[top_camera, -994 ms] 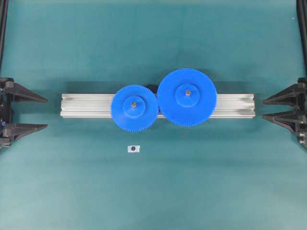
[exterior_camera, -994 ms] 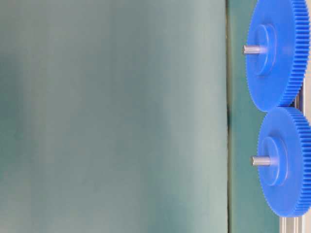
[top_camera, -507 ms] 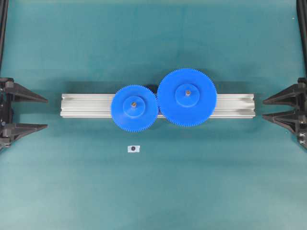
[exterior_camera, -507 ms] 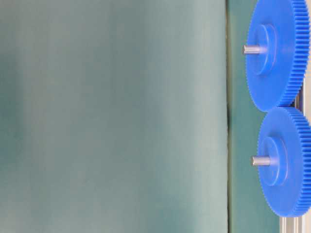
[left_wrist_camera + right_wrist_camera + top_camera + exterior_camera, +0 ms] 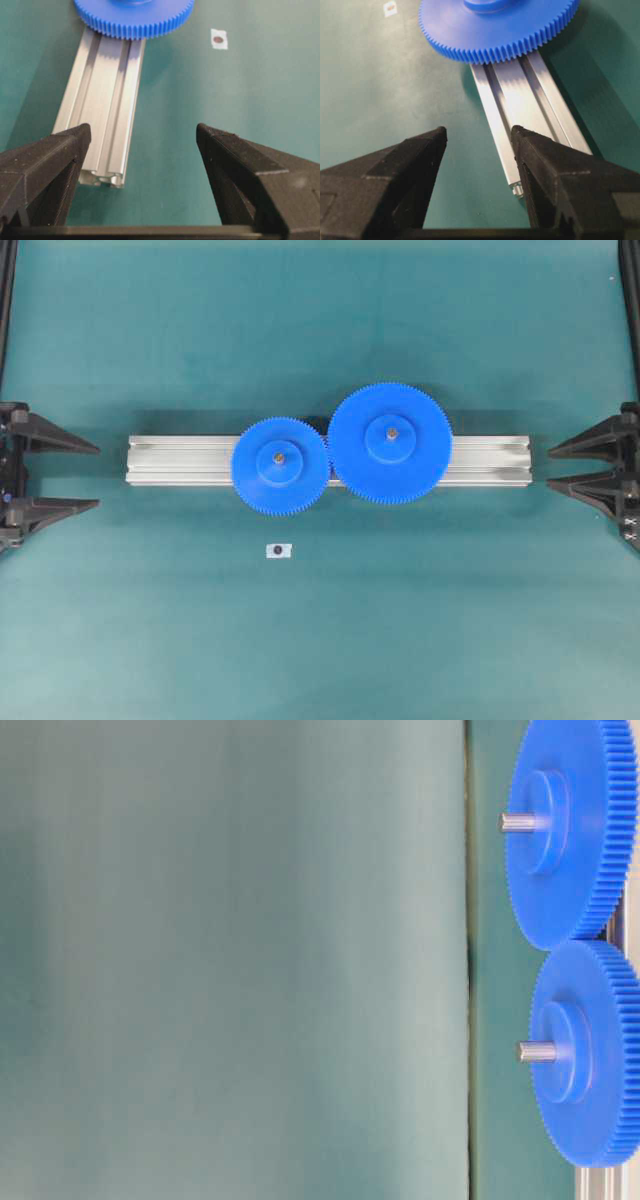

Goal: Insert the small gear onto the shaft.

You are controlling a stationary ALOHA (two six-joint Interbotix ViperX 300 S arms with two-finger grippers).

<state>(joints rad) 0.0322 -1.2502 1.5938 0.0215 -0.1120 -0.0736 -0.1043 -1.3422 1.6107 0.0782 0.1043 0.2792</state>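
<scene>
Small gear (image 5: 280, 465): sits flat on the grooved aluminium rail (image 5: 180, 460), a thin pin poking up through its hub – seated already, I judge.
Shaft (image 5: 537, 1051): from table level, the grey pin stands clear of the hub, so the gear is fully down on it.
Wide gear (image 5: 390, 443): just beside the small one, teeth meeting at the rims – that meshing is likely why the two share this rail.
Left gripper (image 5: 60, 477): my jaws spread wide, holding nothing, parked well apart from the rail's end.
Right gripper (image 5: 590, 465): spread too, empty, back at the far edge.
White tag (image 5: 279, 551): small, with a dark dot, alone on the green mat (image 5: 320, 640) near the small gear; what it is, I cannot tell.
Progress: looks complete – nothing left for me to grasp.
</scene>
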